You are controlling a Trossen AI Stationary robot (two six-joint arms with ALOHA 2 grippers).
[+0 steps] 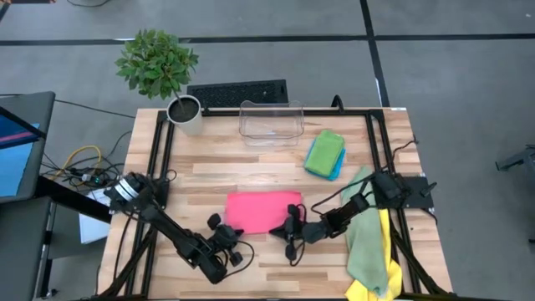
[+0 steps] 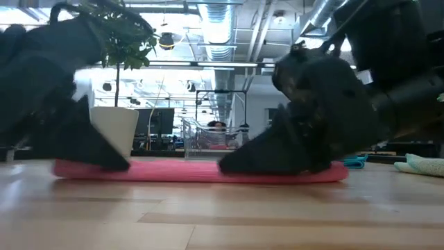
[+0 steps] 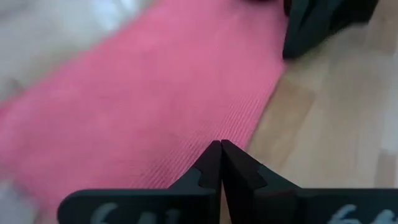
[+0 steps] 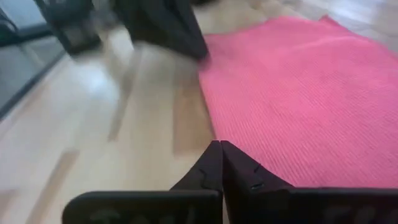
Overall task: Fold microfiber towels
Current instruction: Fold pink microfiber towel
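One clear bin (image 1: pixel 270 122) stands empty behind the pink towel (image 1: pixel 261 211) — left gripper (image 1: pixel 219 229) and right gripper (image 1: pixel 290 227) pressed shut at its near edge.

Grey floor (image 1: pixel 451 75) all around the wooden table (image 1: pixel 209 180), with dark seam lines (image 1: pixel 374 50) crossing it, and a leafy plant (image 1: pixel 156 63) sits in a white pot (image 1: pixel 185 115) at the table's far left corner, a black keyboard (image 1: pixel 237 93) just behind the far edge. Off to the left there's a dark desk with a blue-lit screen (image 1: pixel 15 146) and a tangle of yellow cables (image 1: pixel 84 163) beside it. From table height the room opens up behind: bright ceiling lights (image 2: pixel 229 66), a ribbed silver duct (image 2: pixel 218 21) and pipes (image 2: pixel 322 14) overhead, dark monitors (image 2: pixel 156 125) far back.
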